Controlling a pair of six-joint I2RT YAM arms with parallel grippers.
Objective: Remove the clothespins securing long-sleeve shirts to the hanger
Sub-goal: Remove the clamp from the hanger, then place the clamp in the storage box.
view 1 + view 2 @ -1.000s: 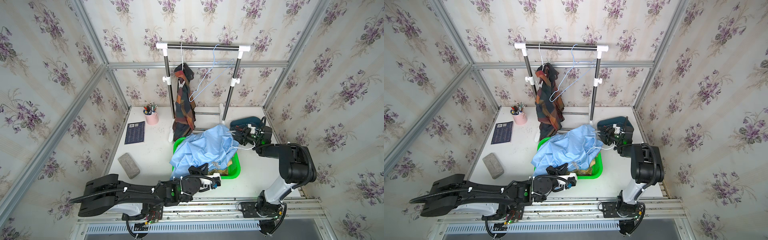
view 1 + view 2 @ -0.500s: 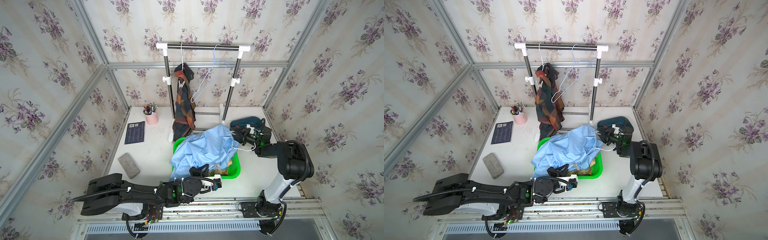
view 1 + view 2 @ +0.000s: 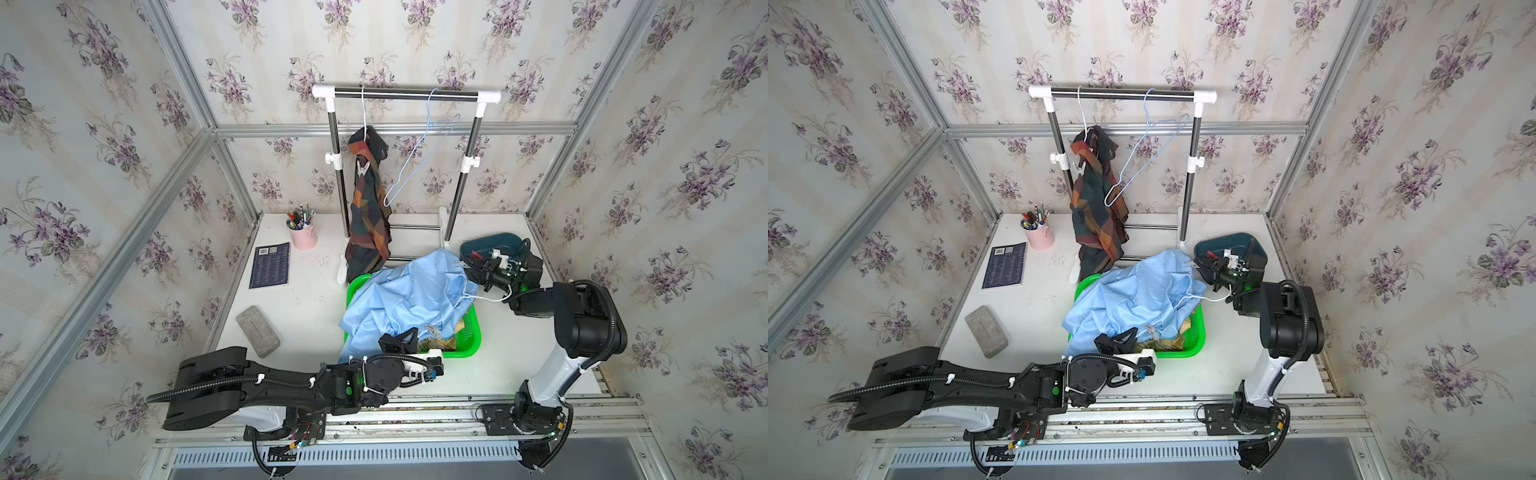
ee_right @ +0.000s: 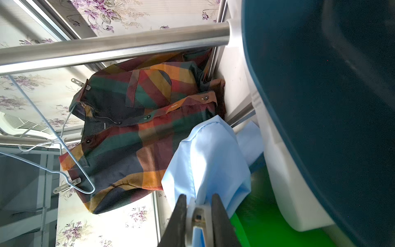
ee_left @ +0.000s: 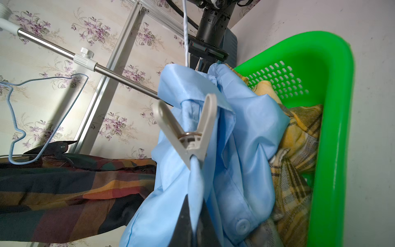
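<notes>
The left arm (image 3: pixel 257 384) and right arm (image 3: pixel 586 324) are black, with white base links and ribbed cable conduits.

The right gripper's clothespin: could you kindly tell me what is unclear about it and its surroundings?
Right wrist view: the clothespin in the right gripper is mostly covered by its fingers and cut off by the edge.
In both top views the light blue shirt buries most of the yellow plaid shirt.
In both top views the right arm covers part of the teal bin.

No text can be read: the dark card (image 3: pixel 269 266) on the bench (image 3: pixel 307 307) bears a barcode and rows of print too small to make out.
</notes>
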